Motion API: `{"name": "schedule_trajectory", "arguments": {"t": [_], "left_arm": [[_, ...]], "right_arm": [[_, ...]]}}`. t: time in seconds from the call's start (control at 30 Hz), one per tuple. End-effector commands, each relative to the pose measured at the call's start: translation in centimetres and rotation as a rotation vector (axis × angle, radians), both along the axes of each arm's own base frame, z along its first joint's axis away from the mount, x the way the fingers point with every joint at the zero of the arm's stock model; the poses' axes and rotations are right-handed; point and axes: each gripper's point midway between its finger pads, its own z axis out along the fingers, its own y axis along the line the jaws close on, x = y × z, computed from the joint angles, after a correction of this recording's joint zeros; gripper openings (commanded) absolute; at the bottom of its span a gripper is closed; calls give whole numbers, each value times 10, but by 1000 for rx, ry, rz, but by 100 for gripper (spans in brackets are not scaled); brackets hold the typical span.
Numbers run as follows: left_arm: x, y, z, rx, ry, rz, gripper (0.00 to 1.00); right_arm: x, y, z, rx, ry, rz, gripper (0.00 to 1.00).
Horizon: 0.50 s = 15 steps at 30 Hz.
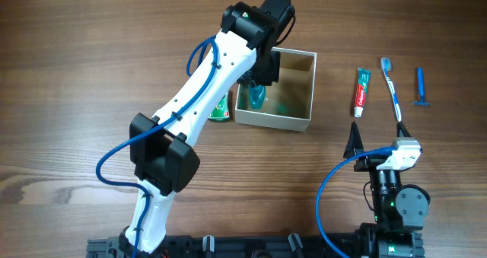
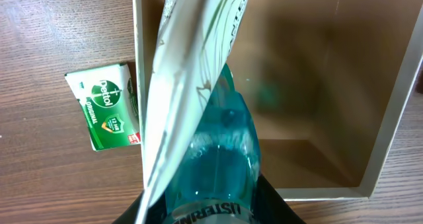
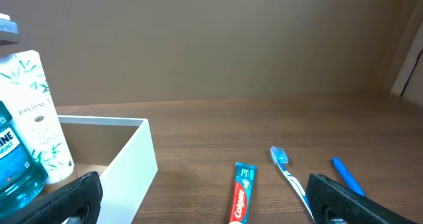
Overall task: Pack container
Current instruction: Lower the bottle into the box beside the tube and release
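Container [image 1: 293,124]: sits on worktop [image 1: 91,52], centre-rear, open side up. Soap pack [image 1: 221,109] lies just outside its left wall; touching or not, cannot tell. Toothpaste [image 1: 360,92], toothbrush [image 1: 391,87] and blue razor [image 1: 419,87] lie in a row to its right, apart from it

Left gripper [image 1: 259,83]: over container's left half, pointing down into it. Jaws mostly hidden. Wrist view shows teal mouthwash bottle [image 2: 221,164] seated between them, so judged clamped on it. White shampoo bottle [image 2: 192,72] stands alongside, at the left wall

Right gripper [image 3: 203,191]: near worktop's front edge, jaws spread wide, nothing in them

Handling assessment, container: thin card walls, judged light & easily shoved. A bottle snagging the rim would prob. skid or tip it. Walls likely flex if pinched mid-span, so take hold near a corner, jaws astride a single wall from above. Outer face is smooth white, poss. slippery. W/ two liquid bottles on one side the load is uneven; any lift or steadying is best done at the loaded left side
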Motion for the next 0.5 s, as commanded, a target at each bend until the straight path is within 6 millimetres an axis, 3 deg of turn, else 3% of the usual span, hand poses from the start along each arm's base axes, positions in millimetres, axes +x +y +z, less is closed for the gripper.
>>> {"name": "schedule_trajectory", "arguments": {"t": [0.0,0.27,0.47], "left_arm": [[7,3,0,18,-25,23,27],[8,2,-24,50,20,22,22],[9,1,-29,57,29,22,32]], "right_arm": [[0,-1,0,13,-3,-11,100],[0,-1,0,13,-3,-11,100],[0,-1,0,13,-3,-11,100]]}}
